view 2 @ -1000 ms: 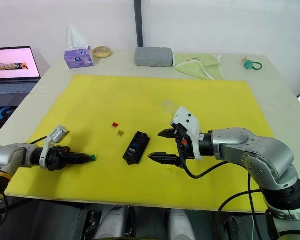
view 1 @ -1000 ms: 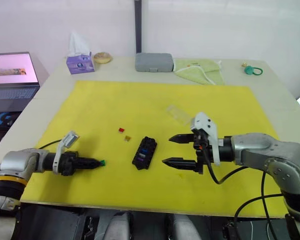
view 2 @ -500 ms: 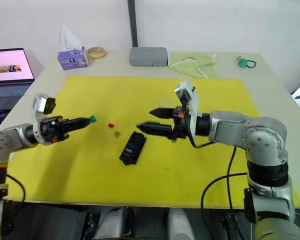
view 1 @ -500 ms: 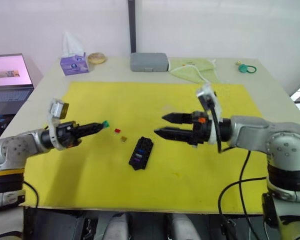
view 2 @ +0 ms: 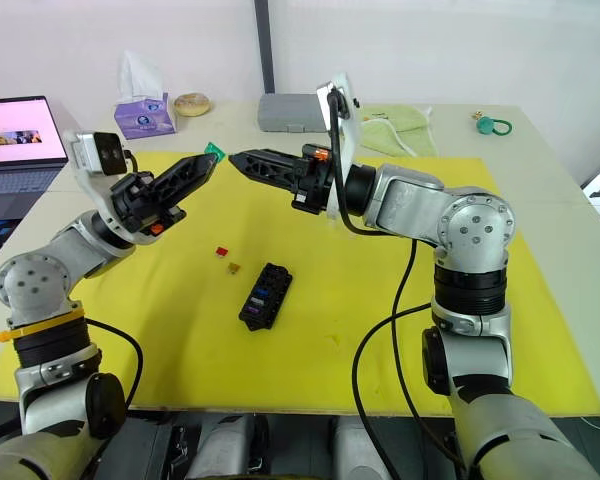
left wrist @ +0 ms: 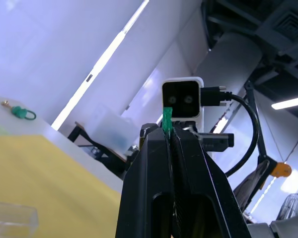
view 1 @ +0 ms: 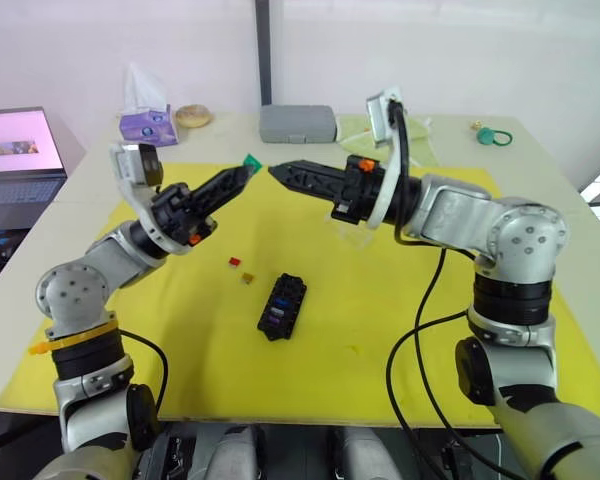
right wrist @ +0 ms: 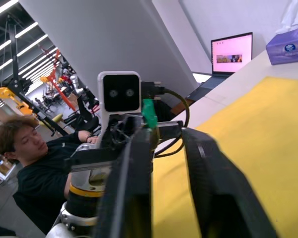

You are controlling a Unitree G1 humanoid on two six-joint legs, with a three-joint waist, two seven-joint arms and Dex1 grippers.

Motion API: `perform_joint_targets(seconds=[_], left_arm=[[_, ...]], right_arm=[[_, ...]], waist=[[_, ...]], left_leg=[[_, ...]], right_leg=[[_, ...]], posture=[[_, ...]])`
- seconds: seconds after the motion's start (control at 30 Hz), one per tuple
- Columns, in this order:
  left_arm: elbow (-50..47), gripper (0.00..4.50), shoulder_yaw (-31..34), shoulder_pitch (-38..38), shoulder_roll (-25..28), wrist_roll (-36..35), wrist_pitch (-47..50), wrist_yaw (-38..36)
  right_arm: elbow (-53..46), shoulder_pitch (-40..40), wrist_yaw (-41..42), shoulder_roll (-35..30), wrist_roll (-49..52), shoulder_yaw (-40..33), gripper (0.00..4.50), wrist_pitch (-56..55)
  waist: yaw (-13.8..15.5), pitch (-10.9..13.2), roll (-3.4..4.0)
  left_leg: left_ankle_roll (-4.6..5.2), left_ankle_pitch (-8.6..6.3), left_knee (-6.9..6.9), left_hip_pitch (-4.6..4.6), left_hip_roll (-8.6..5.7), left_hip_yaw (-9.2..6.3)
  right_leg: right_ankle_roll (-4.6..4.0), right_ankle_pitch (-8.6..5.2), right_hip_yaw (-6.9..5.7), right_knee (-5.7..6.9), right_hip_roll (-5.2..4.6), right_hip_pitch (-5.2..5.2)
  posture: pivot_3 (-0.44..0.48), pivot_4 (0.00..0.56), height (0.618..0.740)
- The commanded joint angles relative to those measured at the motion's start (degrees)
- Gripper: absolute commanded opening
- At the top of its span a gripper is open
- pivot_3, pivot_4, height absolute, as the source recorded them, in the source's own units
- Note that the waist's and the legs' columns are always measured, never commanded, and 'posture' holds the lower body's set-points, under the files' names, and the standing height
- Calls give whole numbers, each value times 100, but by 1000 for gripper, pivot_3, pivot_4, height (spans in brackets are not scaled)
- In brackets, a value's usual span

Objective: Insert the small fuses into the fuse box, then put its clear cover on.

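My left gripper (view 1: 245, 171) is raised above the yellow mat (view 1: 180, 340), shut on a small green fuse (view 1: 250, 159) that sticks out past its tips (left wrist: 167, 119). My right gripper (view 1: 276, 172) is also raised and points at it tip to tip, a finger's width from the fuse. Its fingers (right wrist: 134, 148) stand a little apart with nothing between them; the green fuse (right wrist: 148, 112) shows just beyond one tip. The black fuse box (view 1: 285, 305) lies on the mat below, with a red fuse (view 1: 234, 261) and an orange fuse (view 1: 247, 278) beside it. The clear cover (left wrist: 10, 218) lies on the mat under my right arm.
A grey case (view 1: 298, 122), a tissue box (view 1: 146, 125), a green cloth (view 1: 420, 130) and a teal ring (view 1: 492, 135) sit along the table's back. A laptop (view 1: 15, 150) stands at the left. A person (right wrist: 20, 163) sits off to the left of the table.
Both arms have risen from the mat and met tip to tip above its back half. The right gripper's jaws have narrowed from wide open. The left still holds the green fuse.
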Motion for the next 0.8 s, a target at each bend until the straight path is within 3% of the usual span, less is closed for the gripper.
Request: perform_joint_targets(seconds=[0.03, 0.7, 0.8], left_arm=[[-167, 0, -51, 19, 74, -234, -119, 58], [-105, 0, -414, 80, 220, -321, -321, 33], [-91, 0, -423, 60, 222, -358, -361, 62]], right_arm=[[-61, -169, -41, 54, 206, -103, 1175, -113], [-350, 40, -229, 55, 552, 99, 1175, -157], [-377, 92, -212, 31, 512, 147, 286, -152]], waist=[[-3, 0, 0], [-3, 0, 0], [1, 0, 0]], left_leg=[[0, 0, 0, 0, -1, 0], [0, 0, -1, 0, 0, 0], [0, 0, -2, 0, 0, 0]], right_leg=[[0, 0, 0, 0, 1, 0], [0, 0, 0, -4, 6, 0], [0, 0, 0, -5, 6, 0]], posture=[[0, 150, 737], [0, 150, 737], [0, 150, 737]])
